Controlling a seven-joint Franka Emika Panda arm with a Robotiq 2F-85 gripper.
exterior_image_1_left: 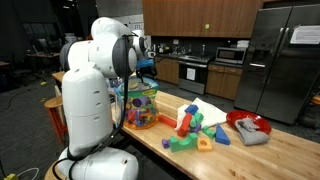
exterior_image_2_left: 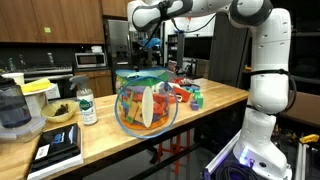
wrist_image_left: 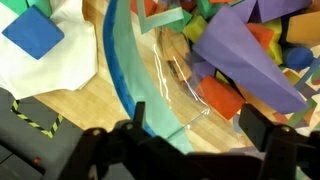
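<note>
A clear plastic jar (exterior_image_1_left: 140, 108) with a teal rim, full of coloured blocks, stands on the wooden counter; it shows in both exterior views (exterior_image_2_left: 147, 103). My gripper (exterior_image_1_left: 147, 65) hangs right above it (exterior_image_2_left: 150, 50), open and empty. In the wrist view the two fingers (wrist_image_left: 196, 130) straddle the jar's teal rim (wrist_image_left: 125, 70) and clear wall. Inside the jar I see a purple block (wrist_image_left: 245, 60) and an orange block (wrist_image_left: 220, 98).
Loose blocks (exterior_image_1_left: 190, 130) and a white cloth (exterior_image_1_left: 205, 110) lie beside the jar, with a red bowl (exterior_image_1_left: 245, 125) further along. A blue block (wrist_image_left: 35, 35) rests on the cloth. A spray bottle (exterior_image_2_left: 87, 105), a small bowl (exterior_image_2_left: 60, 112) and a blender (exterior_image_2_left: 12, 110) stand near the counter's end.
</note>
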